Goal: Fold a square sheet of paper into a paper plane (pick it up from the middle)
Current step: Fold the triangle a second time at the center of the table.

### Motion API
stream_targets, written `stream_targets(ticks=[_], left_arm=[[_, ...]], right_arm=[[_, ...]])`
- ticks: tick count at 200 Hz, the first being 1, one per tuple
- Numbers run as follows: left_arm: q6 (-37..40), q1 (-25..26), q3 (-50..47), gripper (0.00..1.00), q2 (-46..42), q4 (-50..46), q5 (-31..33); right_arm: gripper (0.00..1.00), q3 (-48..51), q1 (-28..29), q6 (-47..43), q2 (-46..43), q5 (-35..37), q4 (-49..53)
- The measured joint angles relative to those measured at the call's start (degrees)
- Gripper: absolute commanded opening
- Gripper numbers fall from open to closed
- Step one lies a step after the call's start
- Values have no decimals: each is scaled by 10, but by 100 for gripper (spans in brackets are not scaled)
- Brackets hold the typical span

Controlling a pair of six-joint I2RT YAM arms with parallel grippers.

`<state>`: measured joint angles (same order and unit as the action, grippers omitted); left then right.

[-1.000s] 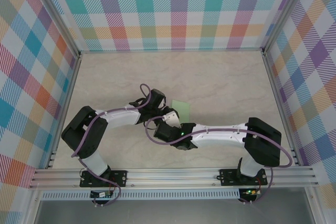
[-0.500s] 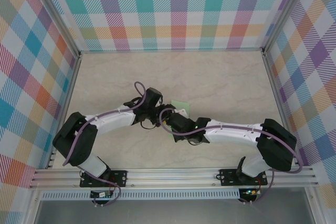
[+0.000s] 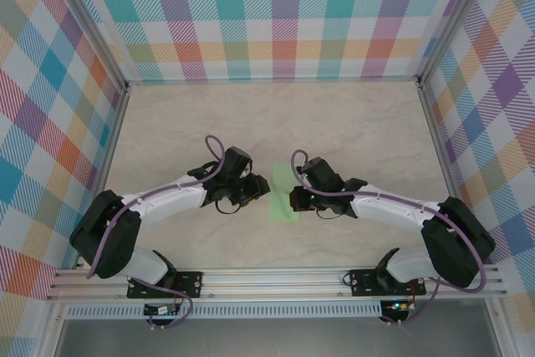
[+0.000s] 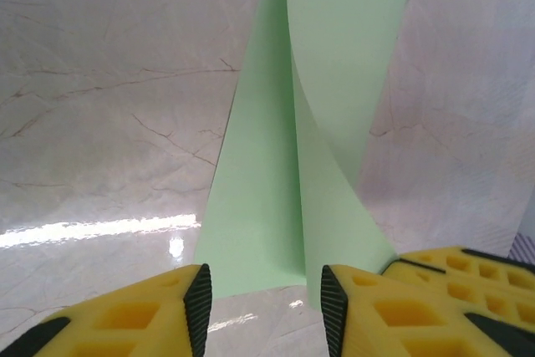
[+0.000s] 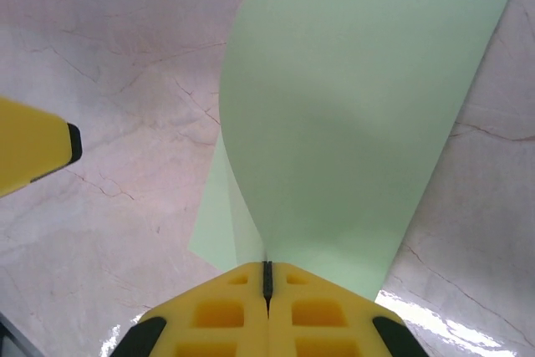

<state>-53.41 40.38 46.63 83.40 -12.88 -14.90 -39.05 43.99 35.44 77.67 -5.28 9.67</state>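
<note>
At the middle of the table (image 3: 167, 123) lies the pale green sheet of paper (image 3: 282, 193), one part flat on the surface, the other curled upward. Right gripper (image 5: 267, 273): fingers pressed together, pinching the raised part's edge. Left gripper (image 4: 266, 307): fingers set apart, low over the flat part's near edge, gripping nothing.

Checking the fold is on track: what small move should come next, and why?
Probably the right claw, shut on the curled-over square sheet of paper, should lower that edge flat; the left claw sits open at the sheet, ready to press the crease.
</note>
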Motion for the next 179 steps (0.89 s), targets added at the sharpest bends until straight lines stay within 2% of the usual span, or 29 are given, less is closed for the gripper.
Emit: stream_targets(ticks=[57,81,169,179], left_arm=[[30,48,1,29,37,-5,-7],[34,60,3,28,67,-5,-6],[35,69,20,26,112,12,-14],[38,69,22,23,115,8,-10]], right_arm=[[2,4,-24,0,-3,-32,-6],[2,4,-25,-4,-6,-32,-5],[2,4,-27,-4,-8,-27,9],[2,4,-27,-4,-8,-25,10]])
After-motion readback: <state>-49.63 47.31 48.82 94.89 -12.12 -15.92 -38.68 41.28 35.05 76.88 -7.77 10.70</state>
